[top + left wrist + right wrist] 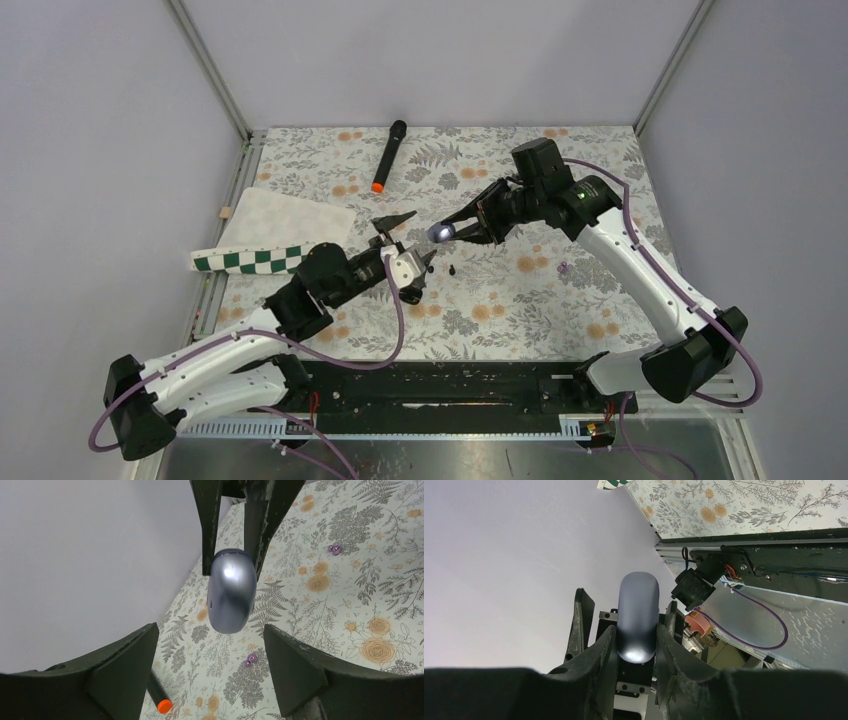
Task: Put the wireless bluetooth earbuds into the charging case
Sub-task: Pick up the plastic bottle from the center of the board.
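Floral cloth (600,200) lies under both arms. Right gripper (452,231) is clamped on the case (231,592), holding it in the air, lid apparently shut. Left gripper (209,630) faces it, fingers apart and touching nothing. What I take for the earbuds (252,658) lie on the cloth. Next I'd need the lid opened, gently.
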Controlling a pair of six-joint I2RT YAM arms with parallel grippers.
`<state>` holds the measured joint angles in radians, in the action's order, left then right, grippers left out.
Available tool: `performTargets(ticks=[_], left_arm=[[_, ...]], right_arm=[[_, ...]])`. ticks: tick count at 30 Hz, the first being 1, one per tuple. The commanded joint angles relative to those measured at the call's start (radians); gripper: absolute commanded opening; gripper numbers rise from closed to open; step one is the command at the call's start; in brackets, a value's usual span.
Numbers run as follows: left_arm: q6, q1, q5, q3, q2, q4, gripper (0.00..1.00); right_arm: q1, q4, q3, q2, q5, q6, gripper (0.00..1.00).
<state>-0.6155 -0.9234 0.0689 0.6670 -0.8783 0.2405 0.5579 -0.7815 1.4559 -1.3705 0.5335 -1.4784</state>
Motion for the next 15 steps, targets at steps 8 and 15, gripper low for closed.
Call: performTargets(ticks=[8, 15], left_arm=[[0.051, -0.005, 0.064, 0.064, 0.014, 0.051, 0.74], [0.040, -0.021, 0.052, 0.069, -0.007, 0.058, 0.68]], right_arm=[[0.019, 0.055, 0.048, -0.016, -0.011, -0.052, 0.00], [0.029, 0.061, 0.064, -0.027, -0.013, -0.060, 0.00]])
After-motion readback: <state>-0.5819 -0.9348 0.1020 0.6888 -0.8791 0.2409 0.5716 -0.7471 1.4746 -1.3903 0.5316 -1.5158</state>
